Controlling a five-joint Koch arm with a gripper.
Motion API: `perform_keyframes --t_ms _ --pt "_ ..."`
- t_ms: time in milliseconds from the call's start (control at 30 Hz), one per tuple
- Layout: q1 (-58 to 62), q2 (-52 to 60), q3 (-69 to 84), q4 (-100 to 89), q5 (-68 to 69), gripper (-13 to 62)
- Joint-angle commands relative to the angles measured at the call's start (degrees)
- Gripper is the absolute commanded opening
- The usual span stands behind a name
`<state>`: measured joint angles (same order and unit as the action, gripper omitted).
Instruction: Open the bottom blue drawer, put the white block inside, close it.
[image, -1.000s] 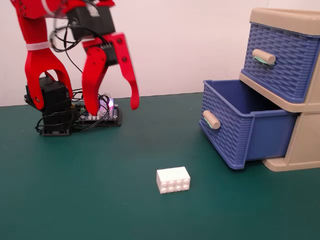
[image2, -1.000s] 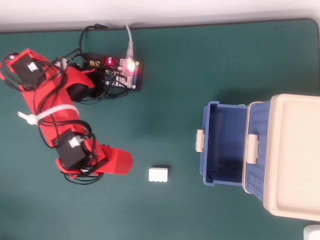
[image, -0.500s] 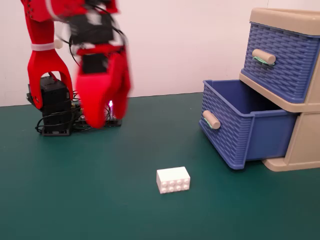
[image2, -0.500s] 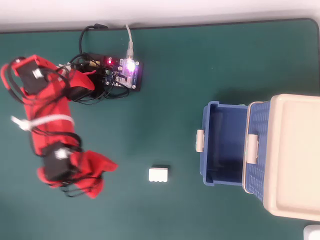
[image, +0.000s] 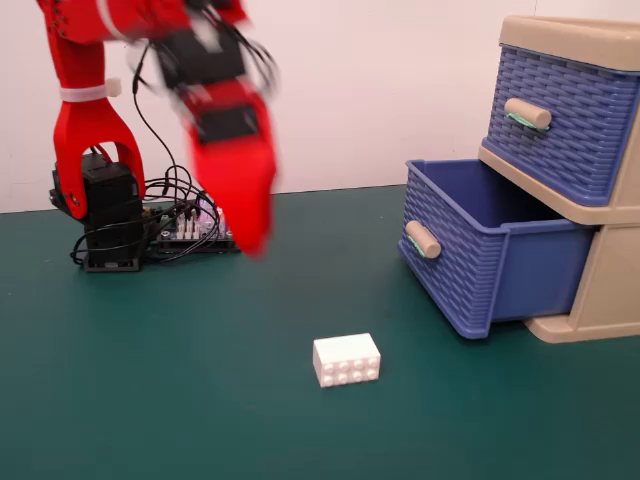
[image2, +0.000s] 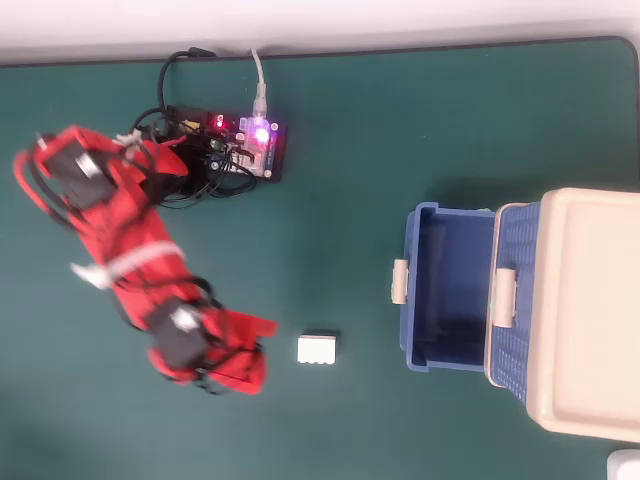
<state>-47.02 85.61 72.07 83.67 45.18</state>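
**A:** Starting nearest the camera in the fixed view, what is lying there?

**B:** The white block (image: 347, 360) is sitting on the green mat (image: 200, 400), studs facing the camera, untouched. In the overhead view it (image2: 318, 349) is lying at about nine o'clock from the bottom blue drawer (image2: 445, 290), with a clear strip of mat between them.

**A:** And the drawer?

**B:** It (image: 490, 260) is standing pulled out of the beige cabinet (image: 590, 290), and what shows of its inside looks empty. So I am judging the opening as done; the picking up, dropping in and closing are all waiting.

**A:** What is the gripper doing?

**B:** The gripper (image2: 262, 346) is hanging above the mat just at nine o'clock from the block. In the fixed view it (image: 245, 225) is smearing into one red blur, so I cannot tell whether the jaws are apart or together.

**A:** Anything else hard to read?

**B:** The upper drawer (image: 560, 120) is running off the right edge in the fixed view, and the controller board (image: 190, 232) is sitting half behind wires.
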Motion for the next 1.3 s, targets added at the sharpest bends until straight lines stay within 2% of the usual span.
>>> perform_keyframes --t_ms 0,200,600,700,833,867,1033,1100,1267 --pt "-2.0 -3.0 -1.6 -3.9 3.7 33.7" --pt "-8.9 -15.5 -4.4 -9.8 6.2 33.7" --pt "-9.1 -25.9 -10.1 -9.9 10.4 33.2" --pt "-8.4 -27.1 -11.5 -9.0 11.3 27.3" --pt "-8.3 -26.7 -11.3 -6.8 17.2 9.3" --pt "-8.3 -26.6 -11.3 -6.3 18.8 6.9" --pt "-8.3 -26.6 -11.2 -4.9 21.1 5.4" --pt "-8.3 -26.0 -11.2 -5.0 23.6 -8.4" --pt "-7.8 -24.5 -11.6 -4.9 28.3 -8.3"
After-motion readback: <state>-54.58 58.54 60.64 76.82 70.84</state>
